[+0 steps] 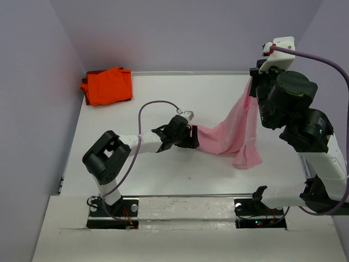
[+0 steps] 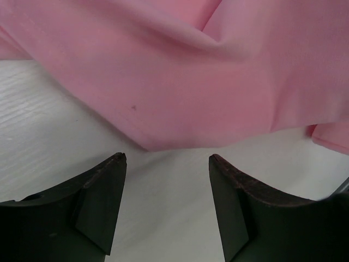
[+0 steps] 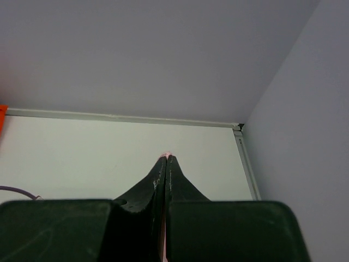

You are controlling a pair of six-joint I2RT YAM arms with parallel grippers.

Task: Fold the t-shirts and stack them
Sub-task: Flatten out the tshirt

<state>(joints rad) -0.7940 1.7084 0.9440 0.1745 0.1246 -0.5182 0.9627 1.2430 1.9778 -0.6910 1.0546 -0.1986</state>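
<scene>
The right gripper [image 3: 165,158], raised at two o'clock, pinches the pink t-shirt [image 1: 234,128], which drapes down to the table [image 1: 136,164]. The left gripper [image 2: 167,158], jaws apart, sits beside its hem. The orange t-shirt [image 1: 108,85] lies at ten o'clock.

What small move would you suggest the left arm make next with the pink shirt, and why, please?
Probably ease the left tool forward until the near edge of the pink shirt sits between its open jaws, ready to close. That edge lies on the table just ahead of the fingertips, ungripped, while the right tool is shut on the cloth and holds it raised.
</scene>
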